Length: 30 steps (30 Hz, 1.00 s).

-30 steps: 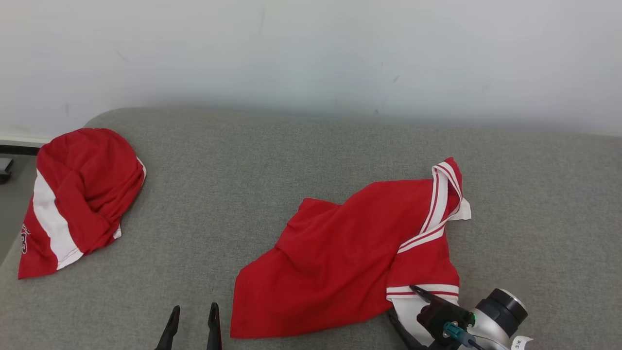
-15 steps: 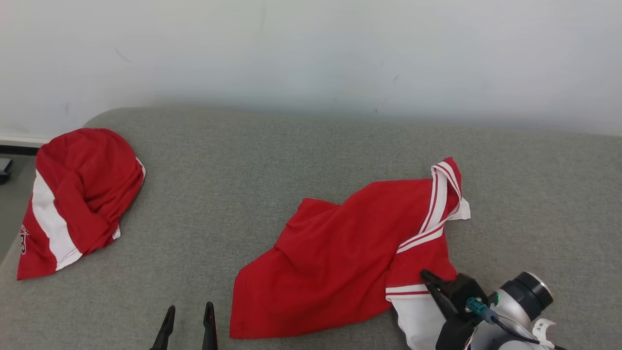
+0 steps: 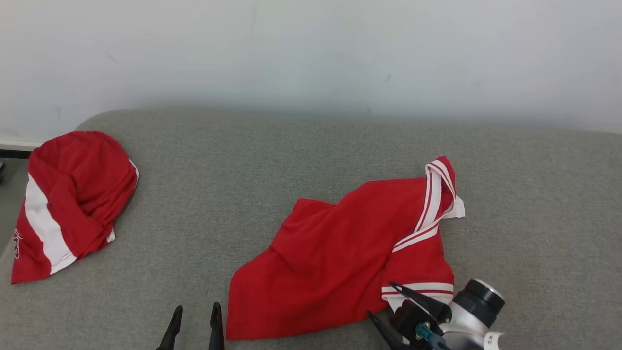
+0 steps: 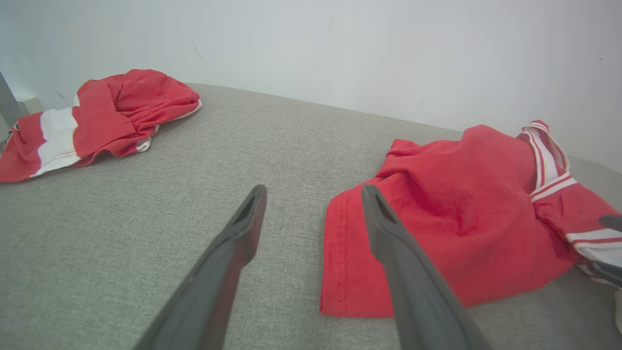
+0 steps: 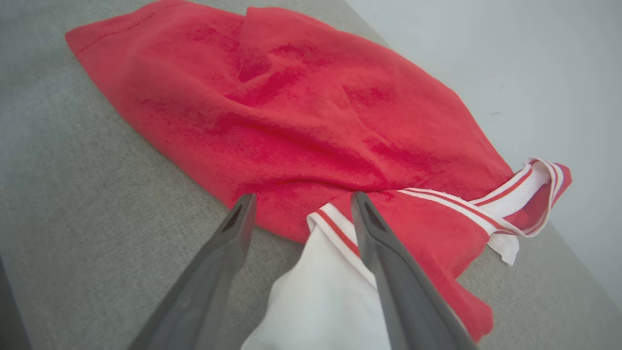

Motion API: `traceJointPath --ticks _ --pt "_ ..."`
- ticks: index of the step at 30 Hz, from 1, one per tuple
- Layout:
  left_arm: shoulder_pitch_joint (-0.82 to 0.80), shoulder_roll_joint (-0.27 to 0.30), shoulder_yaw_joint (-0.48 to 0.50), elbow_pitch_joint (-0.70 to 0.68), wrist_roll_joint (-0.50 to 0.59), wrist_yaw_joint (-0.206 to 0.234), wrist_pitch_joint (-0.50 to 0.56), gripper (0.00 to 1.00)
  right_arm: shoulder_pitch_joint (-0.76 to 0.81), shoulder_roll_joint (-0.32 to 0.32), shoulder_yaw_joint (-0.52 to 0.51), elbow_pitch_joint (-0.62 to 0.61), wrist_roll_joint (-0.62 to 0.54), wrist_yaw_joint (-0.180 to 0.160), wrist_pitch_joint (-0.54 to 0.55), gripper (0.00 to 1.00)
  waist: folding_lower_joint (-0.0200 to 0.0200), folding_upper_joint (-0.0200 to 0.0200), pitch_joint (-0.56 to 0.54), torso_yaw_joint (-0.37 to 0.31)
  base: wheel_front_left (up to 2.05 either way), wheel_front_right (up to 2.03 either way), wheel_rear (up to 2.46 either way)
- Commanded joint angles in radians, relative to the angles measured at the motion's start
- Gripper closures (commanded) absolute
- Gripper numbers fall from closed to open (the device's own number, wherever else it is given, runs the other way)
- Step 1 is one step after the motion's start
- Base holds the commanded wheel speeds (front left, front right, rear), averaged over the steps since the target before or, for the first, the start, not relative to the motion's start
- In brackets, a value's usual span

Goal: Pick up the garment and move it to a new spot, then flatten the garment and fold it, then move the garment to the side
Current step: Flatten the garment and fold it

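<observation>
Head view: the crumpled red knit jersey (image 3: 335, 253) with white striped trim lies right of centre on the grey woven cushion (image 3: 233, 165). It is well apart from a second, bunched red-and-white garment (image 3: 73, 194) at the cushion's far left edge. The left gripper (image 3: 197, 307) sits low by the jersey's near hem corner and the right gripper (image 3: 380, 299) at its white-banded end. With one arm at each end, the cloth looks set up to be lifted and spread.

Left wrist view: the two dark fingers stand apart with nothing between them. They hang over bare cushion just beside the hem, released and probably waiting their turn.

Right wrist view: the fingers are spread wide, straddling the white sleeve panel (image 5: 316, 296) and its striped cuff (image 5: 335, 226), with no pinch made yet. I judge they are lined up to close on that cuff, since a doubled, stitched edge should hold better than loose cloth.
</observation>
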Motion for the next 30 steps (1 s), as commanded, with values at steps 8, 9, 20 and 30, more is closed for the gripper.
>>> traceJointPath --ticks 8,9,20,30 --pt "-0.011 0.000 0.003 0.002 -0.013 0.000 -0.003 0.00 -0.083 0.004 0.015 0.111 -0.028 -0.002 0.048 0.32 -0.0001 0.0000 0.011 0.022 0.00 0.00 0.00" --pt "-0.010 0.000 0.003 0.003 -0.014 0.001 -0.003 0.00 -0.088 0.004 0.016 0.125 -0.025 -0.002 0.053 0.63 -0.0001 0.0000 0.012 0.024 0.00 0.00 0.00" --pt "0.004 0.000 0.012 0.004 -0.011 0.008 -0.003 0.00 -0.087 0.036 -0.100 0.149 0.022 -0.002 -0.035 1.00 -0.0001 0.0000 -0.002 0.016 0.00 0.00 0.00" --pt "0.017 0.000 -0.002 0.006 -0.019 0.001 -0.003 0.00 0.133 0.139 -0.533 0.058 0.226 -0.002 -0.136 1.00 -0.0001 0.0000 -0.017 -0.031 0.00 0.00 0.00"
